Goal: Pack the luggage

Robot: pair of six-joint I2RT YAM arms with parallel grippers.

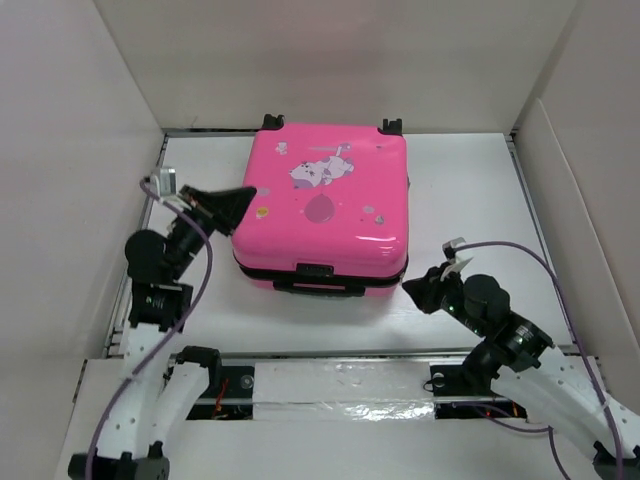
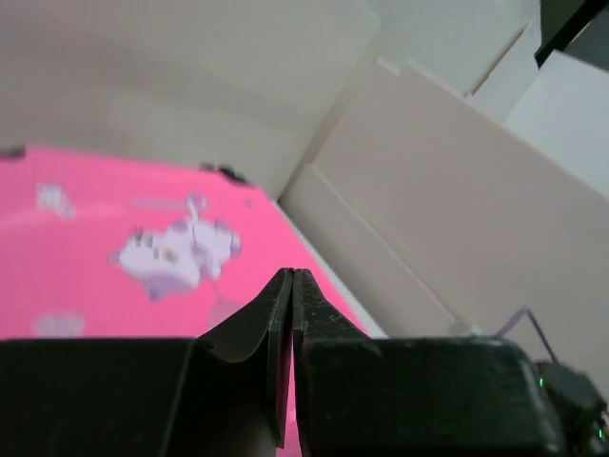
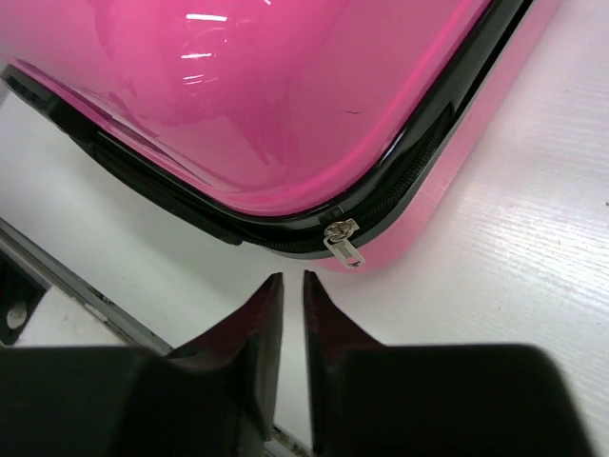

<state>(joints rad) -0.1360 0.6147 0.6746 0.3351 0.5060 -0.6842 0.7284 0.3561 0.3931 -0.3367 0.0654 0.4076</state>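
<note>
Pointing at the left edge of the small bright pink hard-shell suitcase (image 1: 325,215), the left tool (image 2: 291,278) has its two black fingers pressed together, gripping nothing. The right tool (image 3: 285,282), closed to a narrow slit and empty, faces the silver metal zipper pull (image 3: 343,243) at the near right corner. The suitcase lies flat and shut on the white desk (image 1: 470,200), towards the far side.
</note>
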